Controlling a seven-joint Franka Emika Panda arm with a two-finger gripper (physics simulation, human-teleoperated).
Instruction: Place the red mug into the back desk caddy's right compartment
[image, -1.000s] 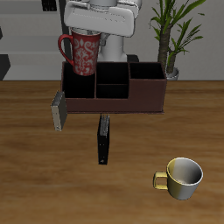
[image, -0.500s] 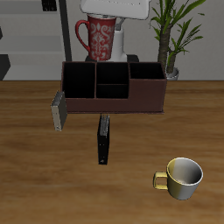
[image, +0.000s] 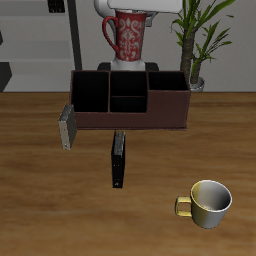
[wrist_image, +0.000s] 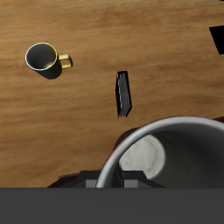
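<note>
The red mug (image: 128, 38), speckled red and white with a loop handle, hangs upright in the air above and behind the back desk caddy (image: 130, 115). My gripper (image: 131, 10) is shut on the mug's rim from above. The caddy is a long dark brown box with a separate grey book standing by its left end. Its right compartment (image: 168, 85), the wide black-lined one at the other end, holds nothing. In the wrist view the mug's rim and grey inside (wrist_image: 166, 144) fill the foreground under my fingers (wrist_image: 93, 181).
A black book stands upright on the wood in front of the caddy. A yellow-and-cream mug (image: 206, 203) stands near the table's front edge. A potted plant (image: 198, 35) rises behind the caddy's wide-compartment end.
The red mug has risen from beside the caddy's left end and travelled along the caddy toward its middle, carried by my gripper.
</note>
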